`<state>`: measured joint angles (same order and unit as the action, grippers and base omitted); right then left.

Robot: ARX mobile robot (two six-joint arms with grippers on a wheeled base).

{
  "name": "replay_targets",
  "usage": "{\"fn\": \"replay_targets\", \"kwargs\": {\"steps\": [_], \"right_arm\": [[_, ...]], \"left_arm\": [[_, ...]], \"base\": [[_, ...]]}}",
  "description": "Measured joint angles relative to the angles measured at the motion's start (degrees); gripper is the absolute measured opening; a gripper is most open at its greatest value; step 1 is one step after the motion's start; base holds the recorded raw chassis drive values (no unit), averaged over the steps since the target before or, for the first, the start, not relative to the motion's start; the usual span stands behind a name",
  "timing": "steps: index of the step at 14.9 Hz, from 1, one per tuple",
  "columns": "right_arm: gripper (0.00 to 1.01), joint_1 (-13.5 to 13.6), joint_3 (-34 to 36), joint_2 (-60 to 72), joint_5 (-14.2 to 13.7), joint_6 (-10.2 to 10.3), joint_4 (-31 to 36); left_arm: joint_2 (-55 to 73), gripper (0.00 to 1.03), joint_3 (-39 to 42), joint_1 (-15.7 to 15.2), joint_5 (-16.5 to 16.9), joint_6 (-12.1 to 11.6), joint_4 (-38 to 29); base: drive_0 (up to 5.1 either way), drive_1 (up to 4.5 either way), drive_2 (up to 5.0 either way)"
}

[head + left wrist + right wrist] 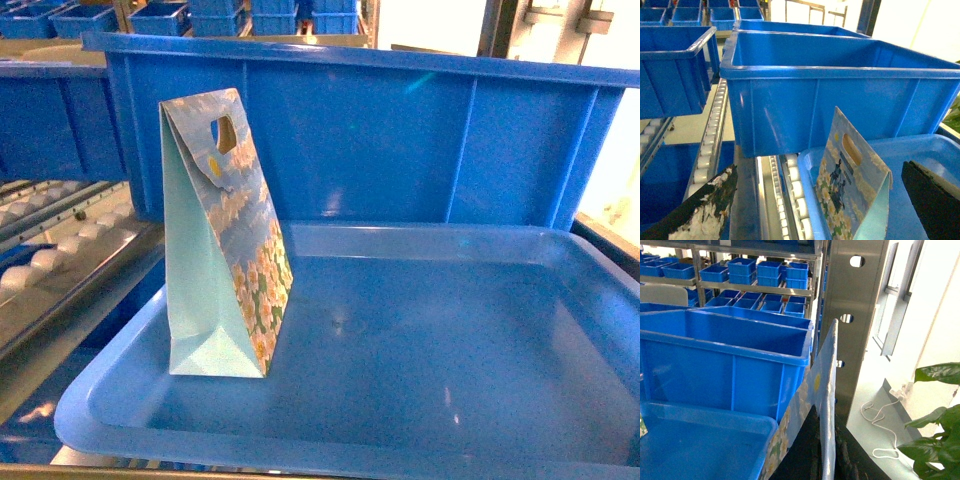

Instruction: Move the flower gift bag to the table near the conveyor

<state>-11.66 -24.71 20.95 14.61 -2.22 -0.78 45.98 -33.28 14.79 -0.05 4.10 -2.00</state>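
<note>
The flower gift bag (225, 250) stands upright at the left edge of the blue tray (300, 445), between the released fingers of the left claw (819, 175), whose off-centre closing could, we judge, tip or crumple it; the right claw's (830, 455) state we cannot tell.

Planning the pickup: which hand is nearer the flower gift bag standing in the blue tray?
Left. The left hand is open, its fingers framing the gift bag just ahead; the right hand sits by the tray at its right corner.
</note>
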Motion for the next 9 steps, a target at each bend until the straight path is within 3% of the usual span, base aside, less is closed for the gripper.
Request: {"fn": "replay_targets", "kwargs": {"steps": [2,4,6,9], "right_arm": [[0.03,-6.62,0.33,-3.21,5.46,-0.52,-2.38],[0.03,-11.47,1.90,-3.43,7.50,-1.68,-0.48],[0.03,-13.60,3.45,-3.37,7.37,-2.60,-0.81],[0.03,-13.53,3.45,-3.39,7.32,-2.99,-0.48]], "left_arm": [[0.00,0.98,0.00,0.00,0.00,0.00,0.02],[0.00,0.98,0.00,0.00,0.02,0.00,0.02],[0.00,0.98,0.00,0.00,0.00,0.00,0.02],[0.04,0.98,0.00,0.07,-0.13,0.00,-0.13]], "base": [[0.0,0.00,0.0],[0.0,0.00,0.0],[0.0,0.00,0.0],[0.0,0.00,0.0]]}}
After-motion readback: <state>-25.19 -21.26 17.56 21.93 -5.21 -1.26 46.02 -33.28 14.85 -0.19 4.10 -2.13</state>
